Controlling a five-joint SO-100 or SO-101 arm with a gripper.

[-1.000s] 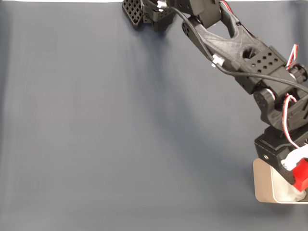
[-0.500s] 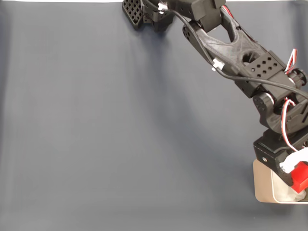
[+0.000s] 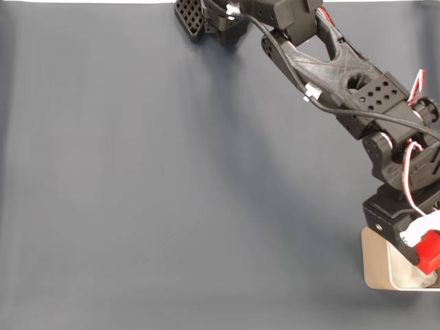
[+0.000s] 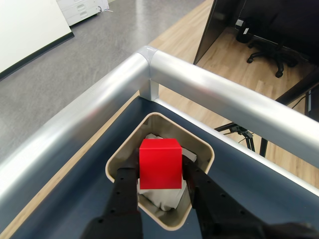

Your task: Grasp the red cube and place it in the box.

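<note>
In the wrist view the red cube [image 4: 159,163] hangs between my two black fingers [image 4: 125,185], directly above the box [image 4: 202,148]. The box is beige with rounded corners and white lumpy padding inside. My gripper [image 4: 159,181] is shut on the cube. In the fixed view the gripper [image 3: 423,251] is at the lower right corner over the box [image 3: 376,265], with the red cube [image 3: 430,251] showing at the image's right edge. Part of the box is cut off by that edge.
A silver metal rail [image 4: 99,107] frames the table corner just beyond the box. The dark grey table cloth [image 3: 172,185] stretches left of the arm. The arm's black base [image 3: 206,20] sits at the top edge.
The arm has barely shifted, with the gripper and cube edging slightly to the right over the box. The cube stays held.
</note>
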